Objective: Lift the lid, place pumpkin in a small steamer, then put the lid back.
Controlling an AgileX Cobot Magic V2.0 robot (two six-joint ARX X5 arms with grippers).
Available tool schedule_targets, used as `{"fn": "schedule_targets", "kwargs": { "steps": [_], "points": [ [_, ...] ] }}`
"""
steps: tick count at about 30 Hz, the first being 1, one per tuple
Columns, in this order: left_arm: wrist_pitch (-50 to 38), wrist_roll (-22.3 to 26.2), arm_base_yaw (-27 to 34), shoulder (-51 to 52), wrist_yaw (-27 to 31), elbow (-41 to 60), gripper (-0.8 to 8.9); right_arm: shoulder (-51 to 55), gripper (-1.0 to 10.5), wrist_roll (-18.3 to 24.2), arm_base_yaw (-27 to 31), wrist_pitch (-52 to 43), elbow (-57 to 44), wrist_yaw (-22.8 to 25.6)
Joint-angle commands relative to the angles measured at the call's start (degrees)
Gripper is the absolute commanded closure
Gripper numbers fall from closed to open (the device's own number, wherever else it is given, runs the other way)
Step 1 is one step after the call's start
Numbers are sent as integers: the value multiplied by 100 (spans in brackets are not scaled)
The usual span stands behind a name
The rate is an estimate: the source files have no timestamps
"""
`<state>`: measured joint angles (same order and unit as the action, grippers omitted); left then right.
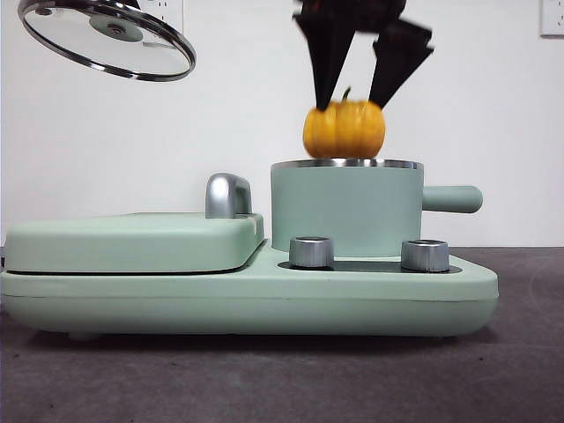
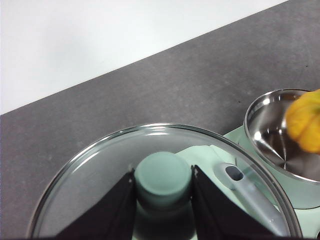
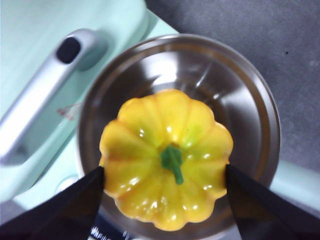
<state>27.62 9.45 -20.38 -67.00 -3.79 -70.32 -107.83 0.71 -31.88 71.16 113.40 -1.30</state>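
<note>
The right tool [image 1: 352, 106] pinches the pumpkin [image 1: 344, 129] just above the open small steamer [image 1: 345, 210]. It should lower centered inside the rim, then spread. The left tool [image 2: 163, 187] pinches the lid [image 1: 107, 37] by its knob, held high aside.

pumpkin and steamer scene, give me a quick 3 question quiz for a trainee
1. True or false: the pumpkin already rests on the floor of the small steamer.
2. Which gripper is shut on the lid? A) left gripper B) right gripper C) neither
3. Fill in: the left gripper grips the lid by its mint-green ____.

Key:
1. False. The right gripper holds the pumpkin at the steamer's rim, above the open pot.
2. A. The lid is held up and off to the side of the steamer, tilted.
3. knob.
</note>
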Motion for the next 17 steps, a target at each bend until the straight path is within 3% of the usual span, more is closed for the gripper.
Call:
{"fn": "schedule_targets", "kwargs": {
  "steps": [1, 17],
  "points": [
    [-188, 11, -26, 44, -7, -107, 803, -273, 622, 105, -17, -98, 186, 11],
    [-245, 42, -24, 44, -7, -107, 803, -1143, 622, 256, 20, -205, 184, 136]
  ]
}}
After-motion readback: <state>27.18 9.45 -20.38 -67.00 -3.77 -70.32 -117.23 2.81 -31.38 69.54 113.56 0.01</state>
